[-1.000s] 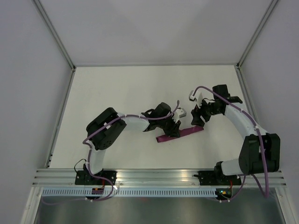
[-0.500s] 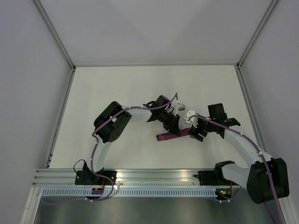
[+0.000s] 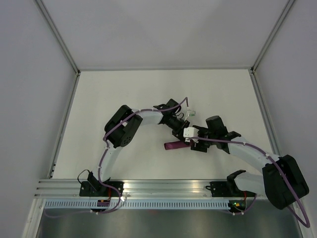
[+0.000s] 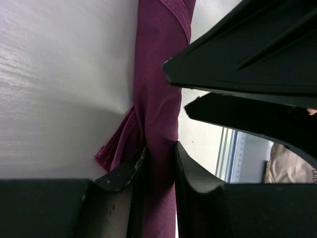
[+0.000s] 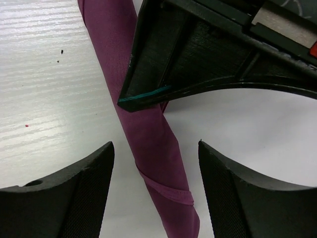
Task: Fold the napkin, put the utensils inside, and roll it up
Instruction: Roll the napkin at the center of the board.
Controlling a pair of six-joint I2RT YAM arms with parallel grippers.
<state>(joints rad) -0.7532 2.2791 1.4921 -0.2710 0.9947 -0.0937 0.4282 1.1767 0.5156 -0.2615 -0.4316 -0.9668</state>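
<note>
- Plainly, the only thing that could hold anything is the napkin, wound into one slim tube; what is inside it cannot be told, and no cutlery shows at its ends.
- The tube lies on the white table, near the middle and towards the near edge, between the two arms.
- Count: one napkin roll, two arms, two grippers.
- The left gripper is closed down on the roll, its two black fingers pressing the cloth from both sides so that the fabric bulges between them; a loose corner of cloth pokes out beside the left finger.
- The right gripper stands wide apart, one finger on each side of the roll, touching neither side and holding nothing.
- In the overhead view the two grippers sit just beside each other over the right end of the roll, leaving its left end showing.
- The cloth is deep magenta-purple, thin and finely woven, with a diagonal hemmed edge spiralling round the tube.
- The table surface is white and smooth, with a faint grain.
</note>
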